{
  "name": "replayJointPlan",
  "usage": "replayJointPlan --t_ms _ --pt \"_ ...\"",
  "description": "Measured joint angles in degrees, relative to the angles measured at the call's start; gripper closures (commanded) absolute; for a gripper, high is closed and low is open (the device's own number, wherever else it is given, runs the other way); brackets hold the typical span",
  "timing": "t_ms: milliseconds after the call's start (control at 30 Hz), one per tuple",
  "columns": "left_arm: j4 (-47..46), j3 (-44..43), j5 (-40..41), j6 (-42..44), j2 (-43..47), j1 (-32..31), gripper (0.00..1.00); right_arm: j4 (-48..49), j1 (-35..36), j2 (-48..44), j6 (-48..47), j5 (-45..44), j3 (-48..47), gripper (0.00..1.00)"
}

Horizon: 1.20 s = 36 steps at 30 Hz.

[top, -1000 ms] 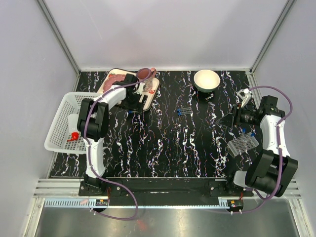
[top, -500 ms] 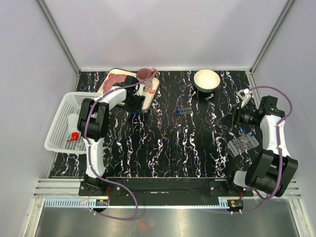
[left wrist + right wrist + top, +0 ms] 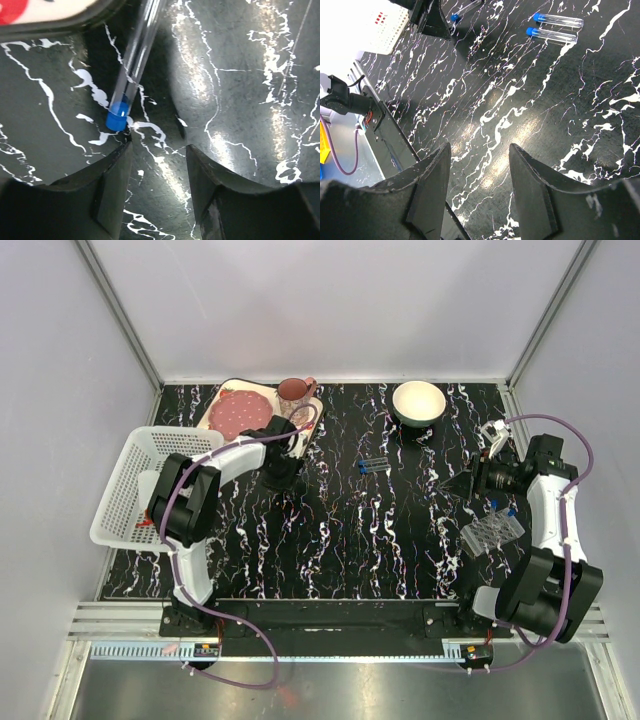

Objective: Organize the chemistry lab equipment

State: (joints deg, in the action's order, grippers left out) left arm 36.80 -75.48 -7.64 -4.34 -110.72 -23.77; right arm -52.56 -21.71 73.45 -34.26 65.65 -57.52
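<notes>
A clear blue-capped test tube [image 3: 120, 116] lies on the black marbled table, its body running up toward the tray's edge [image 3: 50, 15]. My left gripper [image 3: 157, 147] is open and empty, its left fingertip just beside the blue cap; in the top view it [image 3: 278, 475] hangs just in front of the tray. Two more blue-capped tubes [image 3: 374, 465] lie side by side mid-table and also show in the right wrist view [image 3: 555, 28]. The clear tube rack [image 3: 493, 532] lies at the right. My right gripper [image 3: 455, 483] is open and empty above the table [image 3: 480, 147].
A white basket [image 3: 140, 485] stands at the left edge. The strawberry-print tray with pink plate [image 3: 243, 412] and cup [image 3: 293, 390] sits at the back left. A white bowl [image 3: 418, 402] is at the back.
My left gripper has moved off the tray toward the near right and down to the table, uncovering the pink plate. The right arm has not moved.
</notes>
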Motion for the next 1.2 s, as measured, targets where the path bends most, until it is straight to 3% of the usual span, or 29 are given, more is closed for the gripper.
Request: replayJointPlan --t_ms 300,500,633,800,1200 --pt "-0.74 0.46 4.13 -2.93 0.74 -0.72 0.41 -0.02 0.0 -0.76 -0.17 0.0 0.24 0.44" --pt "-0.2 -0.31 8.92 -2.32 1.16 -0.68 0.29 -0.02 0.0 -1.05 -0.22 0.0 0.24 0.44" --pt "3.06 -5.84 10.73 0.35 -0.13 -0.61 0.29 -0.02 0.0 -1.03 -0.24 0.0 0.24 0.44" --pt "4.28 -16.06 11.43 3.63 -5.07 -0.28 0.29 -0.02 0.0 -1.07 -0.35 0.0 0.28 0.44" --pt "8.02 -17.25 8.07 7.02 -10.21 0.22 0.45 -0.02 0.0 -1.09 -0.37 0.0 0.35 0.44"
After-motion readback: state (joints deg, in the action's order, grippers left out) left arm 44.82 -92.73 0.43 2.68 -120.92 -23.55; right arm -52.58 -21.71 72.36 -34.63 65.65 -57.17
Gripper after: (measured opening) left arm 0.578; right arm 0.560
